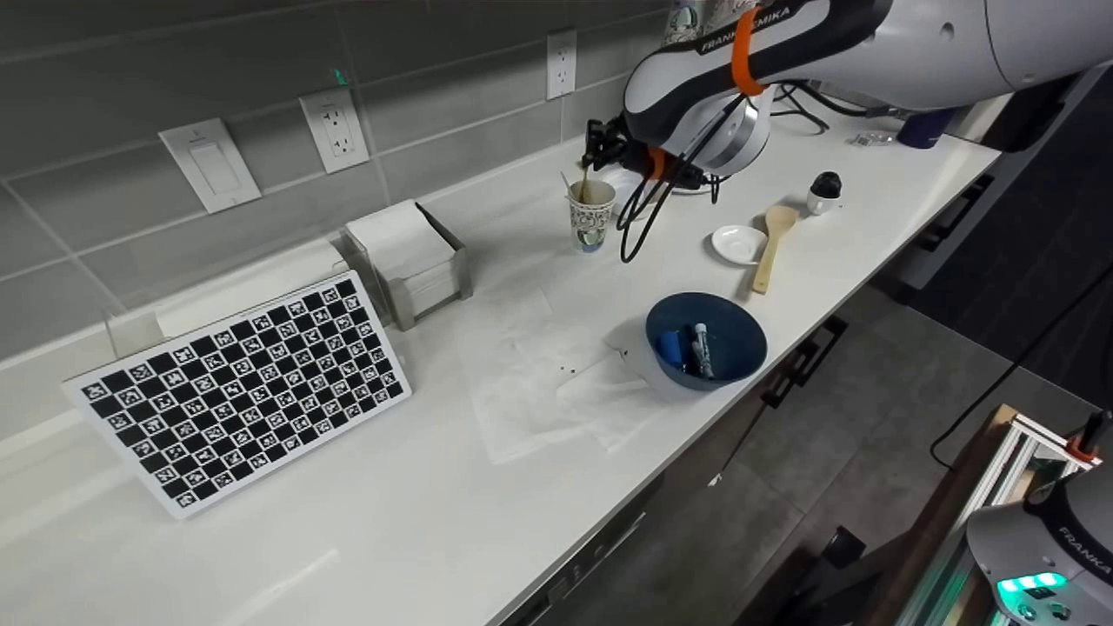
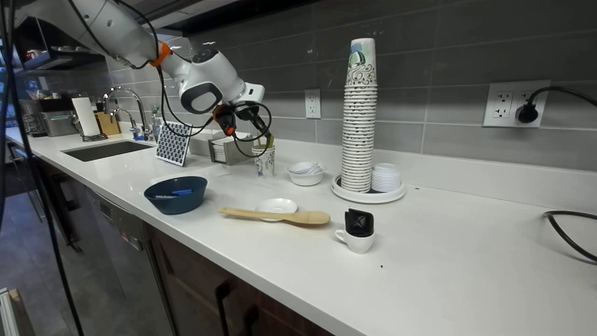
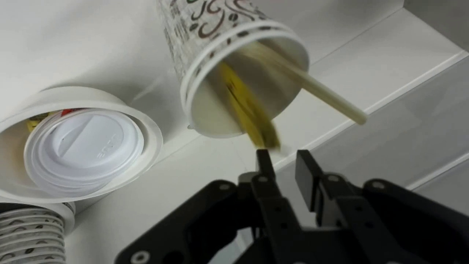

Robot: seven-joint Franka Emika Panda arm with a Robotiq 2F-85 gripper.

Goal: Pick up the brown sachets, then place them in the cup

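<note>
Bench (image 1: pixel 391 496) is bearing cup (image 3: pixel 198 36); wrist view: sachet (image 3: pixel 249 110) jutting out toward 5 o'clock, likely light, bendy, wanting end-pinch; hand (image 3: pixel 285 158) hovering, spread.

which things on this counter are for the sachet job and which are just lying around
For the job:
patterned paper cup
yellowish sachet sticking out of it (blurred; can't tell if there's more than one)
fingers, open, above the cup

Just lying about:
blue bowl
wooden spoon
white dish
checkerboard panel
stack of paper cups
small white mug
</note>
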